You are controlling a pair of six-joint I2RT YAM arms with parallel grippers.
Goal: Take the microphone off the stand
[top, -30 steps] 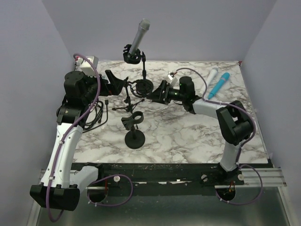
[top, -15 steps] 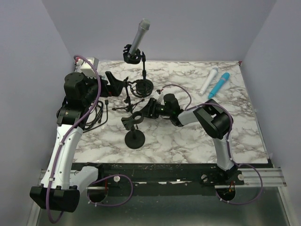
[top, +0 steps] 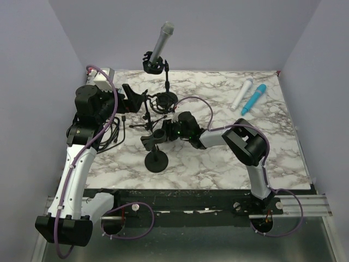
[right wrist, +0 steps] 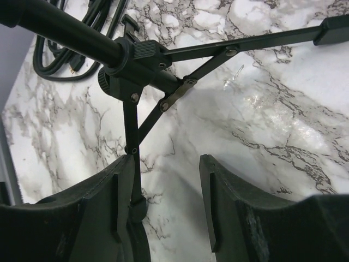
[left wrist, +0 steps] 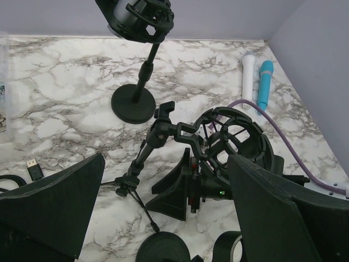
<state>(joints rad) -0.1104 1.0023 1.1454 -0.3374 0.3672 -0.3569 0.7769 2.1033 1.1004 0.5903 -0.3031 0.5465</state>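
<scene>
Grey cylindrical microphone point(top: 162, 41) is what needs pulling, and neither arm is on it. Closest in, the right gripper point(right wrist: 166, 180) sits low over the marble table point(top: 218, 158), fingers apart right by a thin leg of the black tripod stand point(right wrist: 136, 60), maybe to brace it. Further back, the left gripper point(left wrist: 163, 210) hovers wide open, facing the empty shock mount point(left wrist: 235, 136). At the very back, the mic sits tilted in the clip of the round-base stand point(left wrist: 133, 103).
</scene>
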